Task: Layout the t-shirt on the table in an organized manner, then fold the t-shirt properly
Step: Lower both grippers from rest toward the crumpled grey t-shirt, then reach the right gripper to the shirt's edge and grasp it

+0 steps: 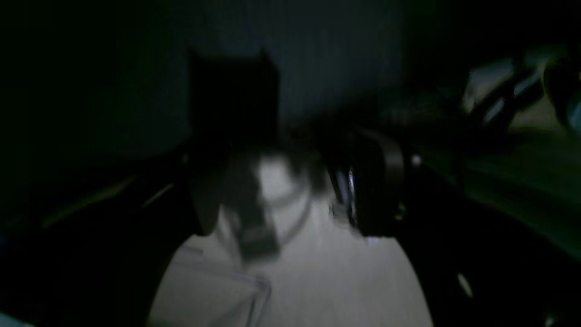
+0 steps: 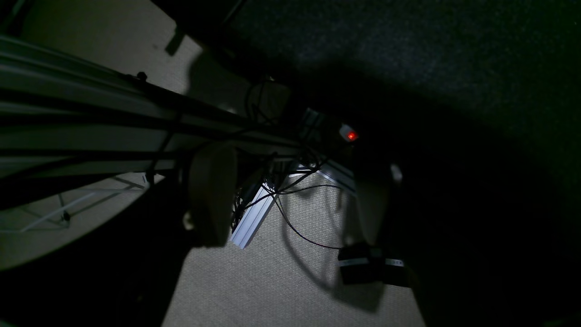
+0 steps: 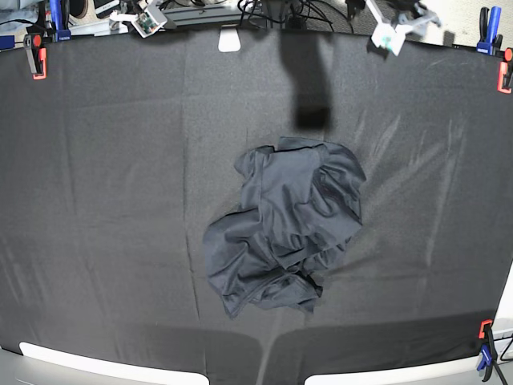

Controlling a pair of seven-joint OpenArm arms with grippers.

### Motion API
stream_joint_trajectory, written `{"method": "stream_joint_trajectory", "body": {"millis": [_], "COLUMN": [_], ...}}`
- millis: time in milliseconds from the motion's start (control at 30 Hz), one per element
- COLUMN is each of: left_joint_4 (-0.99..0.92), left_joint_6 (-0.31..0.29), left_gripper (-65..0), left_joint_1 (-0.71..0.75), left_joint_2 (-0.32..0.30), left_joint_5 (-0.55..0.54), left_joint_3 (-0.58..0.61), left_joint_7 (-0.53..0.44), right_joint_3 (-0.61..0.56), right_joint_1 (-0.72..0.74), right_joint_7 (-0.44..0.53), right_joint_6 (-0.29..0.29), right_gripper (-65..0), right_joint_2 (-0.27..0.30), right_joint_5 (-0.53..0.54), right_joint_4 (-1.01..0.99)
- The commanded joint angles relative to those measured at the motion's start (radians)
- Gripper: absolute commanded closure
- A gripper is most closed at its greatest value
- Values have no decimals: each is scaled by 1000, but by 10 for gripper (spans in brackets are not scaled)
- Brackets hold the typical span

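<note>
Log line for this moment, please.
t-shirt: crumpled, mid-table | left pincer: open, empty | right pincer: open, empty | folding: not started

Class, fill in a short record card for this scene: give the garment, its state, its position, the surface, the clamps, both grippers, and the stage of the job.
garment: t-shirt, dark slate-grey
state: crumpled in a heap, not laid flat, not folded
position: near the middle of the table
surface: matte black cloth
clamps: red and blue clamps at the cloth's edges
left gripper: open, holding nothing, view blurred
right gripper: open, holding nothing, off the table's edge above the floor
stage: layout not yet begun
</note>
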Motion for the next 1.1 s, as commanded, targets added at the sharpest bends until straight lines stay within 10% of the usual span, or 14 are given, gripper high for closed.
{"method": "stream_joint_trajectory", "body": {"millis": [0,1067], "left_joint_4": [30,91], "left_joint_6": [0,-1], "left_gripper": [-406,-406], "left_joint_1": [15,-203], "left_joint_2": [-3,-3], "left_joint_5": [-7,-136], "left_joint_3": [0,0], "left_joint_7": [-10,-79], "right_joint_3": [12,11], "right_joint_1": [13,410], "right_joint_7": [99,-116], "right_joint_6": [-3,-1], "right_gripper": [-394,-394], "right_joint_2": [5,-15], "right_joint_5": [33,38], "right_joint_4": [40,212]}}
